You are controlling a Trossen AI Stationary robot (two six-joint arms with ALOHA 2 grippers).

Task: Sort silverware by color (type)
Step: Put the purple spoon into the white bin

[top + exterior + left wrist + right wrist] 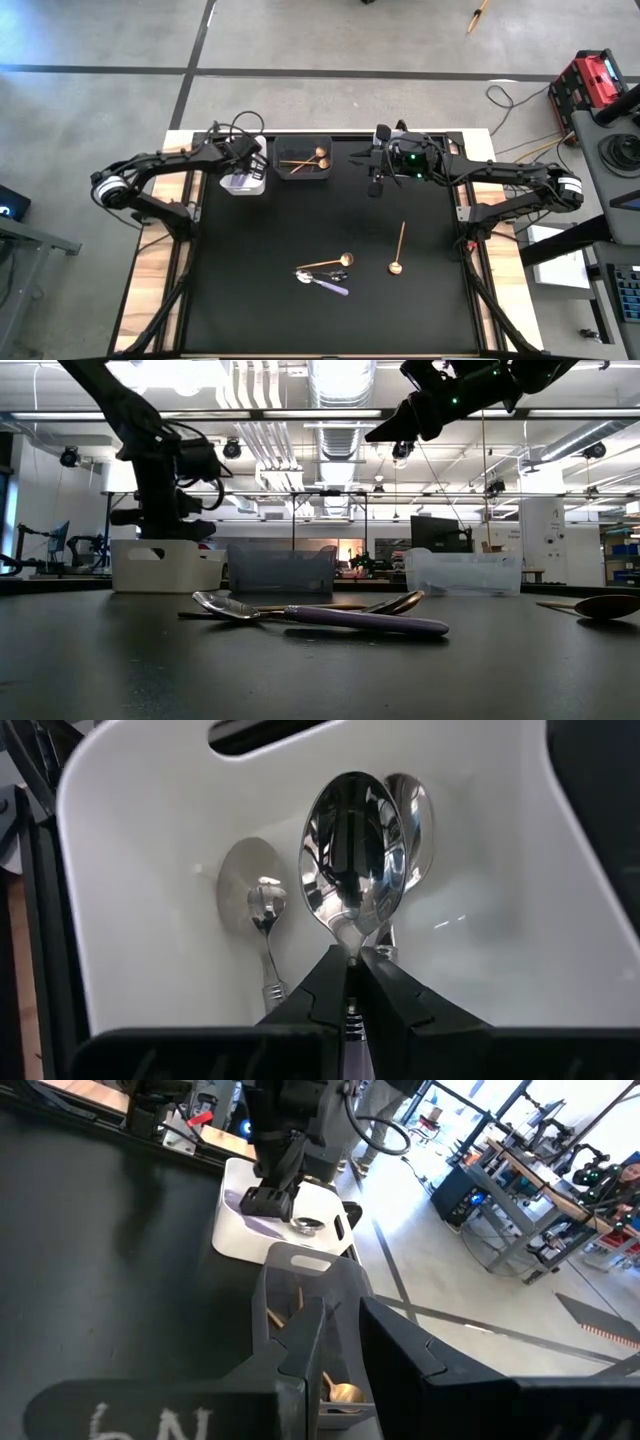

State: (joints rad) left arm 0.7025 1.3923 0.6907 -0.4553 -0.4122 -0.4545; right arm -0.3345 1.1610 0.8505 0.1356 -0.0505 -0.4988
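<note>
My left gripper [250, 165] reaches down into the white bin [245, 186] at the table's far left, shut on a silver-bowled spoon [352, 850]. Two more silver spoons [265, 910] lie in that bin [150, 870]. The dark bin [305, 172] beside it holds gold spoons [312, 158]. On the table's middle lie a gold spoon [326, 263], a lilac-handled spoon [325, 283] crossing it, and another gold spoon [399, 250]. My right gripper [376, 186] hangs high over the far middle, its fingers [300, 1345] slightly open with nothing between them. My left gripper pinches the spoon's neck [352, 948], just behind the bowl, between its two fingertips. The fingers slant down from above and lie along the spoon. The bowl points ahead into the white bin, over another spoon's bowl [415, 810]. Whether it rests on anything, I cannot tell.
A clear bin [465, 572] stands at the far edge, right of the dark bin [280, 570]. The black mat's near half has open room around the loose spoons. Wooden boards flank the mat on both sides.
</note>
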